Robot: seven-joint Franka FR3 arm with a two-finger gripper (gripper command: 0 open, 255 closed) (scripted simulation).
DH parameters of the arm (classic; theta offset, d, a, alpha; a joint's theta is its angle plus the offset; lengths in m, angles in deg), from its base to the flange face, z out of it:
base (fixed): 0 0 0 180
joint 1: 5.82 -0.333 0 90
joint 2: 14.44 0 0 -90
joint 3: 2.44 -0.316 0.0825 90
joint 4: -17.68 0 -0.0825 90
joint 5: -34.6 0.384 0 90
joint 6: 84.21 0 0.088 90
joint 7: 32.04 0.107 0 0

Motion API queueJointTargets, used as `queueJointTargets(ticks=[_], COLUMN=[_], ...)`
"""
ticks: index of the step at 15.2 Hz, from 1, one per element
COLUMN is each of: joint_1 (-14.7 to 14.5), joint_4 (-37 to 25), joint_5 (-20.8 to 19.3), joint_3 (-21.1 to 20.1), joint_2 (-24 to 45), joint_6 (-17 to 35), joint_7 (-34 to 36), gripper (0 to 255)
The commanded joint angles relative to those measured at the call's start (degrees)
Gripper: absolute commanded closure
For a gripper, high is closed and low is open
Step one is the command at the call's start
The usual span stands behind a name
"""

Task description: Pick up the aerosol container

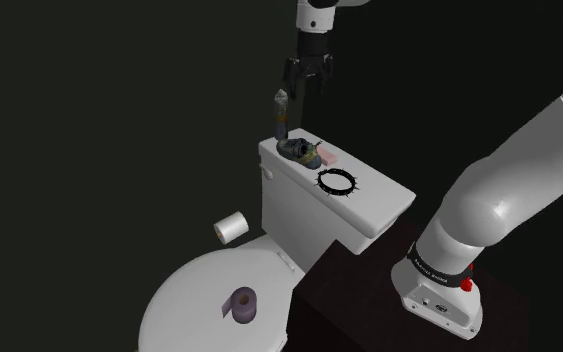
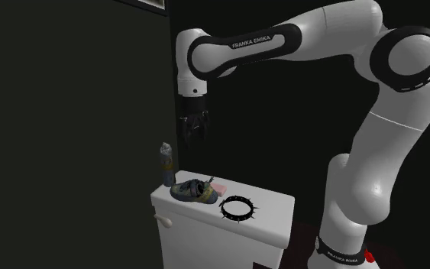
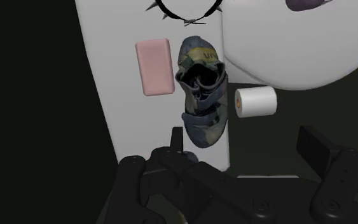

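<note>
Can (image 1: 280, 112): a slim cylinder, dull grey-blue on the body, with a pale cap. It stands upright with its long axis vertical and the cap up. You will find it on the far corner of the white tank (image 1: 374, 205), at the shoulder view's left end.

Work outward from your stand (image 1: 349, 300). Nearest is the closed toilet lid (image 1: 184, 295), with a purple roll (image 1: 239, 303) on it. A white roll (image 1: 231, 228) shows just past the lid, lower than the tank top. On the tank itself you first meet a black spiked ring (image 1: 337, 182), then a worn shoe (image 1: 301, 151) with a pink bar (image 1: 327, 157) just beside it. The can stands just beyond the shoe.

Your gripper (image 1: 309, 92) hangs above that end of the tank. It is higher than the cap, slightly toward the shoulder view's right of it, and not touching the can. Its fingers (image 3: 317, 149) stand apart with nothing clasped between them.
</note>
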Motion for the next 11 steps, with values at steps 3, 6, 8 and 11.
queueJointTargets(ticks=[3,6,8,11], joint_1=[1.0,1.6,2.0,2.7], joint_4=[-6.3,-11.8,-15.9,-22.7], joint_5=[-0.3,-0.4,-0.4,-0.3], joint_3=[0.5,1.1,1.5,2.2], joint_2=[8.2,14.2,18.2,24.4], joint_6=[3.0,4.2,4.7,4.8], joint_7=[2.4,4.0,5.0,6.4], gripper=[0,0,0,0])
